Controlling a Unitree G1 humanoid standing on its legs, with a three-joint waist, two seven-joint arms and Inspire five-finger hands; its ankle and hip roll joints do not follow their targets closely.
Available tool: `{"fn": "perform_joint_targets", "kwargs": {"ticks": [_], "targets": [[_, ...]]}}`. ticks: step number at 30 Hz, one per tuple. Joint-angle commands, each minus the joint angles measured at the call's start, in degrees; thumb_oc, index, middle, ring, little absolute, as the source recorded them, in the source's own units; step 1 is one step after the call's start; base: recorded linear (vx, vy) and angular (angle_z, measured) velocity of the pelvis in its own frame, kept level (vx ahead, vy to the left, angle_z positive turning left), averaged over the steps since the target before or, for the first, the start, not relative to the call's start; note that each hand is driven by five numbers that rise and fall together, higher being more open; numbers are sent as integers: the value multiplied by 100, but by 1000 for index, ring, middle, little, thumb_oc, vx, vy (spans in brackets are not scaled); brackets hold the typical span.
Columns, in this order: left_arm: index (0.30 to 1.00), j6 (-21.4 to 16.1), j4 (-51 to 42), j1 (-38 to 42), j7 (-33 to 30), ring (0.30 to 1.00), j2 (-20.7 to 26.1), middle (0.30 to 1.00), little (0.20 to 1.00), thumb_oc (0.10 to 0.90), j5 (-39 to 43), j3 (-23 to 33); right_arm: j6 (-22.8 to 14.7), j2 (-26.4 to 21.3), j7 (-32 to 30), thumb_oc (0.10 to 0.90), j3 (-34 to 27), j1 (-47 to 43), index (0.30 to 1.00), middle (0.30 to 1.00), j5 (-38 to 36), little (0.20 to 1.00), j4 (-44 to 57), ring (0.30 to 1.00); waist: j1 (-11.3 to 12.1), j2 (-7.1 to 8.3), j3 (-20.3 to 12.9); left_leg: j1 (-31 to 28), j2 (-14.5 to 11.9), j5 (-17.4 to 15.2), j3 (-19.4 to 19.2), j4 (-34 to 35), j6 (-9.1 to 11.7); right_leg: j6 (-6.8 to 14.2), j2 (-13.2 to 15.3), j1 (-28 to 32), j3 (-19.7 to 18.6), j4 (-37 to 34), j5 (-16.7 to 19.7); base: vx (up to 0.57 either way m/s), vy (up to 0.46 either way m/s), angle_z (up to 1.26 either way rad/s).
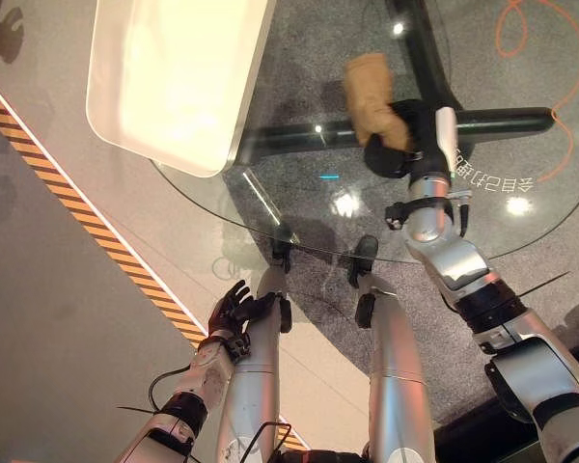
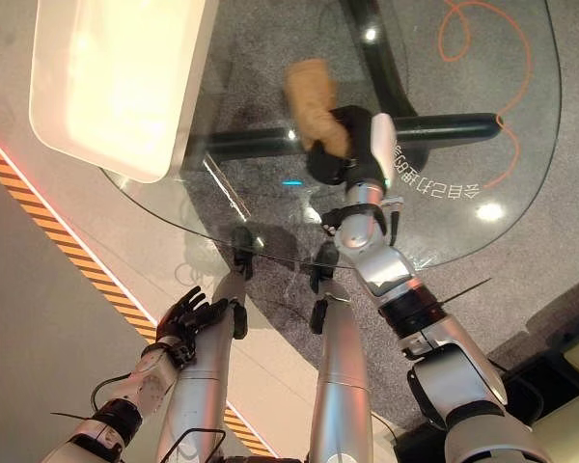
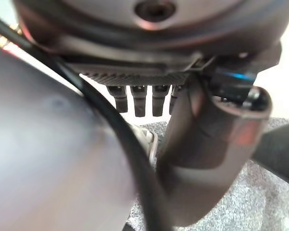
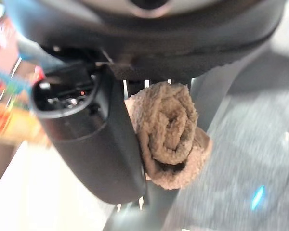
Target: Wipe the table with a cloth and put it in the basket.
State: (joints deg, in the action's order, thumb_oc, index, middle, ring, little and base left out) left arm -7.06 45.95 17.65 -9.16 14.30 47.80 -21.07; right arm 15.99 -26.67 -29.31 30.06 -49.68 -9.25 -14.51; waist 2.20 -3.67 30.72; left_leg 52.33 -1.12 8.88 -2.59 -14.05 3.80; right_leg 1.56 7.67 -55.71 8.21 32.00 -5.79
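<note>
Fingers of our right hand (image 1: 398, 147) curl round one rolled tan terry cloth (image 1: 371, 96), held over the round clear glass desk (image 1: 299, 217). One cream rectangular tray (image 1: 174, 77) rests on that desk. Our left hand (image 1: 234, 309) hangs low, fingers relaxed.

White basket (image 1: 164, 87) on glass table (image 1: 521, 231) left.

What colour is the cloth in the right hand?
Tan-brown, plain with no pattern. The cloth shows best in the right wrist view, rolled in the right hand.
</note>
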Motion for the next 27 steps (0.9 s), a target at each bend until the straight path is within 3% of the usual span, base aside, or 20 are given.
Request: {"fn": "perform_joint_targets", "kwargs": {"ticks": [1,17,18,19,23,24,27], "targets": [[900,34,47,-582,-4,900,-361,900,900,800,-185,-300,-304,272,605,100,597,58,300,300,137,200,590,300,61,-123,-93,275,517,-1067,-283,-1077,-244,291,-127,-120,126,-1024,828,-2,10,8],[900,156,-20,-476,-33,900,-220,900,900,800,-116,-386,-533,131,1774,100,1143,-70,300,300,-29,200,808,300,92,-147,-93,298,490,-1065,-332,-1137,-229,326,-51,-150,160,-995,847,3,1,3],[900,161,-21,-590,-34,900,-218,900,900,800,-115,-430,-533,145,1813,100,1170,43,300,300,-13,200,819,300,118,-159,-93,99,467,-1256,-304,-1186,-195,371,-76,20,131,-906,663,4,-14,7],[900,166,-25,-483,-22,900,-185,900,900,800,-111,-395,-569,69,1874,100,1201,-86,300,300,-1,200,842,300,97,-145,-93,294,486,-1064,-333,-1139,-229,331,-40,-151,170,-991,852,2,-19,12],[900,186,-42,-478,-22,900,-152,900,900,800,-122,-424,-682,-23,2120,100,1310,-135,300,300,-11,200,885,300,108,-149,-93,286,485,-1061,-332,-1142,-226,335,-20,-142,187,-995,862,1,-21,10],[900,181,-31,-586,-15,900,-154,900,900,800,-115,-470,-711,-11,2191,100,1341,-32,300,300,0,200,892,300,134,-162,-93,87,461,-1250,-306,-1190,-192,381,-44,28,158,-905,679,52,-17,4],[900,191,-25,-573,-3,900,-122,900,900,800,-96,-479,-809,-87,2358,100,1407,-47,300,300,-2,200,962,300,128,-161,-93,83,450,-1244,-310,-1187,-188,386,-37,24,164,-894,678,18,-5,0]]}}
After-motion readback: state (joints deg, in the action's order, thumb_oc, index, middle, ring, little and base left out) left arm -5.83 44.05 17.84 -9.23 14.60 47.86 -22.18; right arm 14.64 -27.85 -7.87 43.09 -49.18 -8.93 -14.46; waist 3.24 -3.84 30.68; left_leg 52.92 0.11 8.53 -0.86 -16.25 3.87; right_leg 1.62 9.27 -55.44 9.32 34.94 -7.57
